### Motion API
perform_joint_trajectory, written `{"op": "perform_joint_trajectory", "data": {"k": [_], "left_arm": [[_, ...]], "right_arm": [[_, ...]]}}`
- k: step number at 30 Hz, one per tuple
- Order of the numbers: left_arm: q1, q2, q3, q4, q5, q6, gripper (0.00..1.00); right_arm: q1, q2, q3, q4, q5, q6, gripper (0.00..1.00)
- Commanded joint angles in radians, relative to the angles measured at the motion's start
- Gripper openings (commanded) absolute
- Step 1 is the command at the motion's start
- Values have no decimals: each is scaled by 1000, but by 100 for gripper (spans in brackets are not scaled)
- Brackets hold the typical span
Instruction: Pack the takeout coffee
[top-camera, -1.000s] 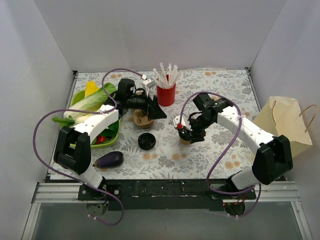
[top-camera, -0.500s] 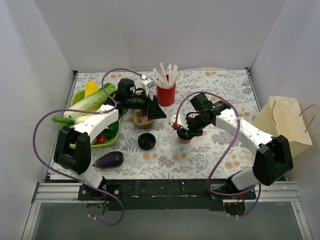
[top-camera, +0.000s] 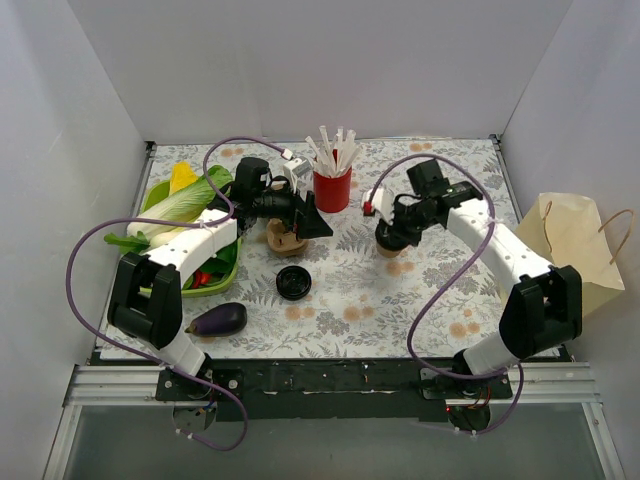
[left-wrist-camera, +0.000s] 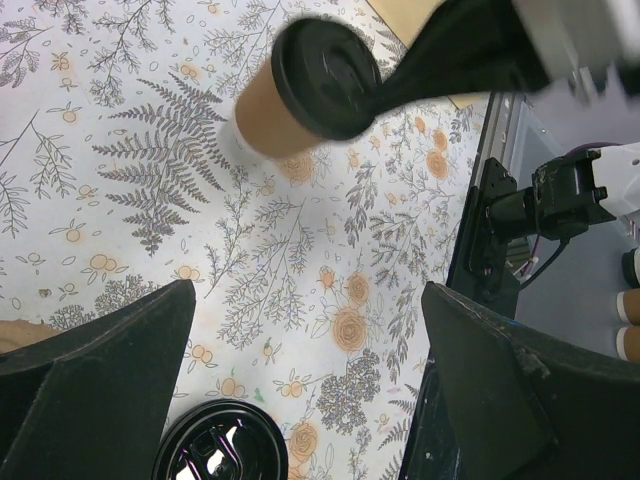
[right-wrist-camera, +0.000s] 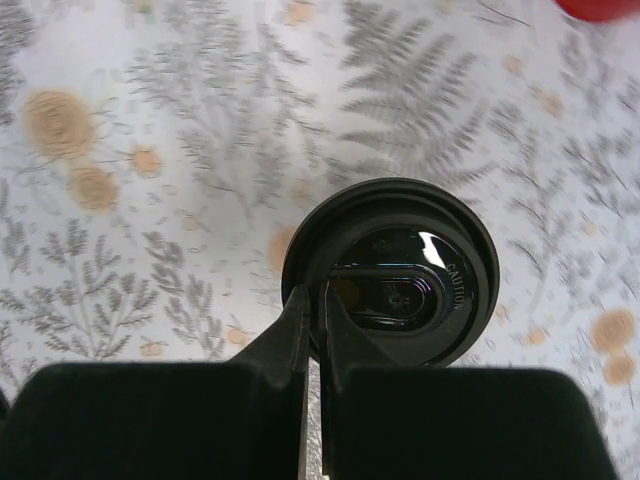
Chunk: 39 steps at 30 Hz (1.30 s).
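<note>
The takeout coffee is a tan paper cup with a black lid, right of the table's middle. My right gripper is shut on the near rim of that lid, one finger inside the rim and one outside. In the left wrist view the takeout coffee hangs tilted, its base off the cloth, with the right arm reaching in from the upper right. My left gripper is wide open with nothing between its fingers. It hovers by the beige cup carrier.
A loose black lid lies on the floral cloth in front of the carrier. A red cup of white straws stands at the back. A green tray of vegetables and an eggplant are on the left. A paper bag is on the right.
My right gripper has shut on the lid's rim and carried the cup back and to the right, off the cloth. The left arm has not moved.
</note>
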Motion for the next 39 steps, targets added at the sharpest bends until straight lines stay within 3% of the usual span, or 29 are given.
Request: {"op": "perform_joint_trajectory", "data": {"k": [1, 13, 26, 29, 34, 39], "left_arm": [[-2, -5, 22, -9, 8, 14, 98], [-2, 6, 21, -21, 3, 23, 98], [-3, 4, 21, -27, -12, 35, 98], [-2, 4, 37, -32, -18, 47, 98], [-2, 4, 51, -52, -27, 70, 98], [-2, 7, 71, -72, -27, 92, 98]], "right_arm": [[-164, 50, 130, 15, -24, 114, 1], [-506, 242, 274, 77, 13, 291, 1], [-555, 276, 215, 127, 113, 311, 2], [-557, 273, 204, 130, 117, 315, 8], [-559, 270, 205, 132, 119, 331, 30], [-559, 260, 207, 138, 124, 343, 39]]}}
